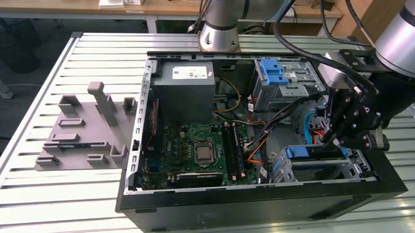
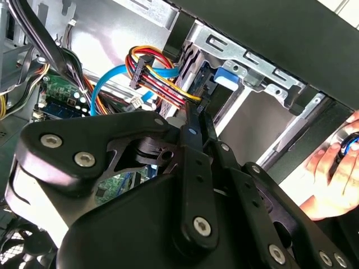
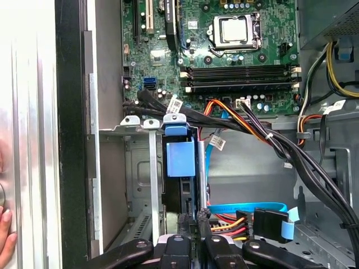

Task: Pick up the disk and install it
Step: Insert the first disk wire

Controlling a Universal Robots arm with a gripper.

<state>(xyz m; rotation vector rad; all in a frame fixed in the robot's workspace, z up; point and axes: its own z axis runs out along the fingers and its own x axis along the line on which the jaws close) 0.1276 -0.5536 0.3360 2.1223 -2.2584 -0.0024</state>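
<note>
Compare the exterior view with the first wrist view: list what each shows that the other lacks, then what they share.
Exterior view: a grey fixture on the slatted table, and the arm's base. First wrist view: a person's fingertips outside the case wall. Shared: the motherboard, the blue-bracketed disk in its bay, and the hand at it.
</note>
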